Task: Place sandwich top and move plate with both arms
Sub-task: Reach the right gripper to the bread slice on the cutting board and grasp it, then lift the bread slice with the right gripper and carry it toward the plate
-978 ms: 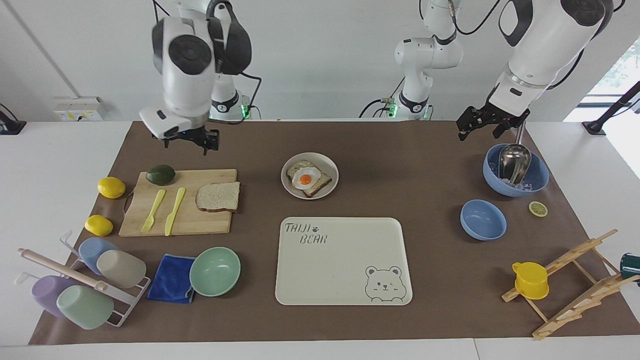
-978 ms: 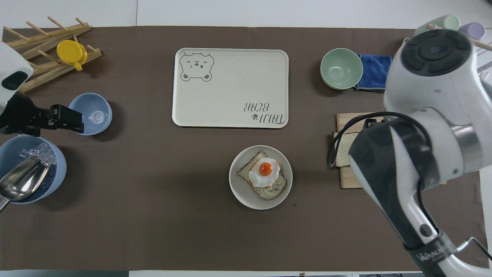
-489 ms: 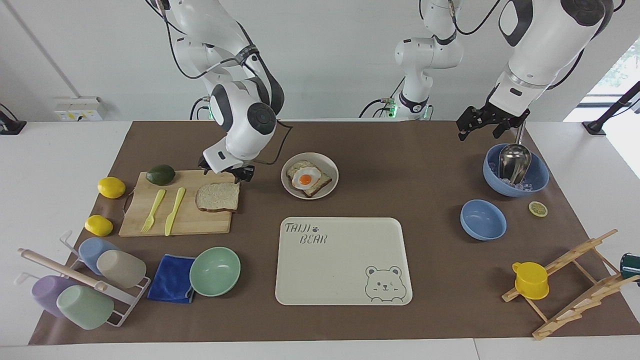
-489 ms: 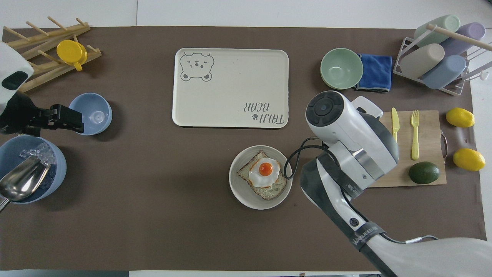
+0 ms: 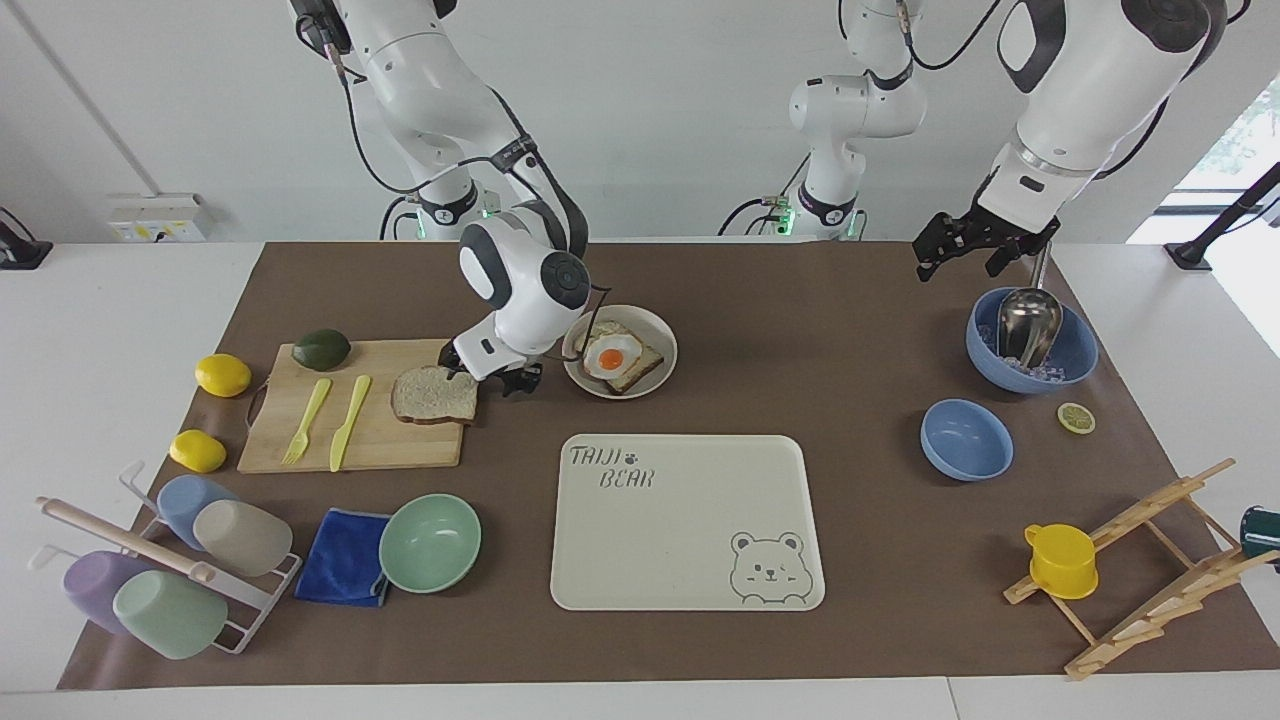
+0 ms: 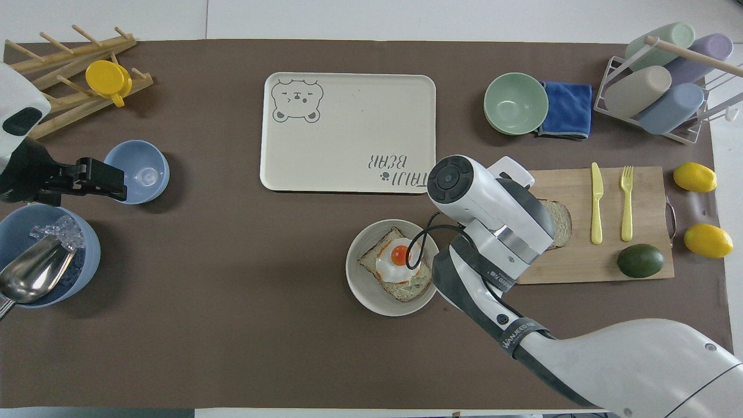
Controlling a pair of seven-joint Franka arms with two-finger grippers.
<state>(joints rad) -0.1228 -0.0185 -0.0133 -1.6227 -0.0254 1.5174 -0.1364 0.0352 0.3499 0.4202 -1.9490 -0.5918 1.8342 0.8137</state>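
Brown-covered bench; round off-white plate mid-bench, carrying egg toast. Pale bread slice lies on the wooden board beside it. Right tool hangs open, empty, at the slice's plate-side edge; a low approach could shove the slice. Left tool open over the blue bowl, waiting.

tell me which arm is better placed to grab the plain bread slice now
The right arm: its open right gripper hangs low at the bread slice on the cutting board. The left gripper waits over the small blue bowl.
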